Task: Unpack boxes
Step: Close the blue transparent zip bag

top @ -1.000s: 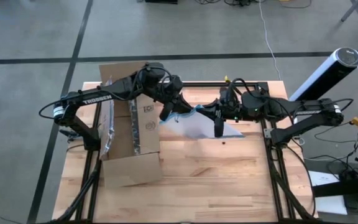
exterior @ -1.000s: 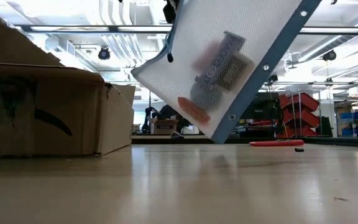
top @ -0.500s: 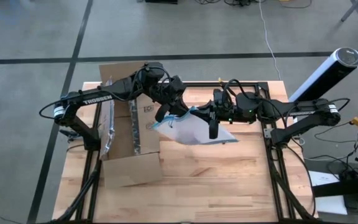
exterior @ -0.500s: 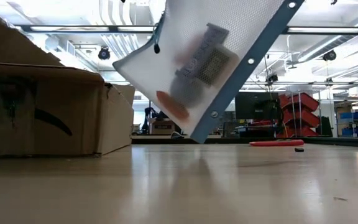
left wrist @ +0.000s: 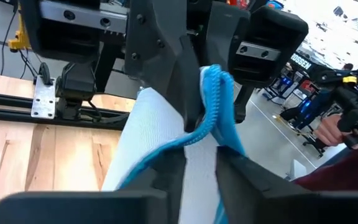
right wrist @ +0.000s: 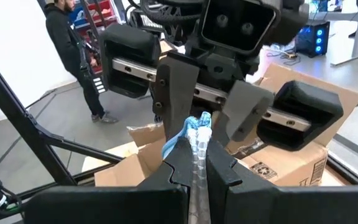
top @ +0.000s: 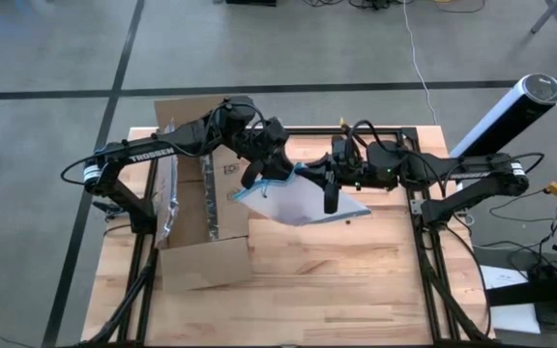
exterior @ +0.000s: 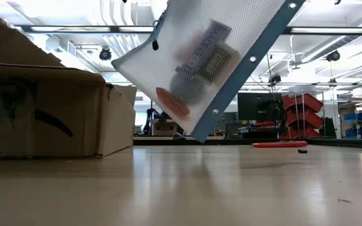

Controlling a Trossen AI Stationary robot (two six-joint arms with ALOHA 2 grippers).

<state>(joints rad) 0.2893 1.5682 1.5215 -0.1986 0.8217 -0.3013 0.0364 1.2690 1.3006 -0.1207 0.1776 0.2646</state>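
A clear mesh pouch point(exterior: 209, 59) with a blue edge hangs tilted above the table's middle, with a grey item and an orange item inside. My left gripper point(top: 256, 177) and my right gripper point(top: 328, 201) face each other, each shut on the pouch's top. The brown cardboard box point(top: 201, 208) rests on its underside at the table's left with its flaps spread open. It also fills the left of the low view as a box wall point(exterior: 49, 113). My left gripper pinches the pouch's blue zipper edge point(left wrist: 211, 102) between its two fingers, coming from the box side. The pouch hangs below, clear of the table. My right gripper pinches the same bunched top edge point(right wrist: 196, 138) between its two fingers point(right wrist: 219, 167), from the table's right side. The pouch hangs tilted, its lower corner point(exterior: 201, 133) above the table.
A small red tool point(exterior: 278, 144) and a little black piece point(exterior: 302, 150) lie on the table beyond the pouch, toward the right. A person point(right wrist: 73, 56) stands in the room behind. Bare wood lies along the near part of the table point(top: 337, 280).
Both grippers have carried the pouch a little toward the table's left, toward the box. The pouch stays tilted and clear of the table. Most of the shift came in the first half second.
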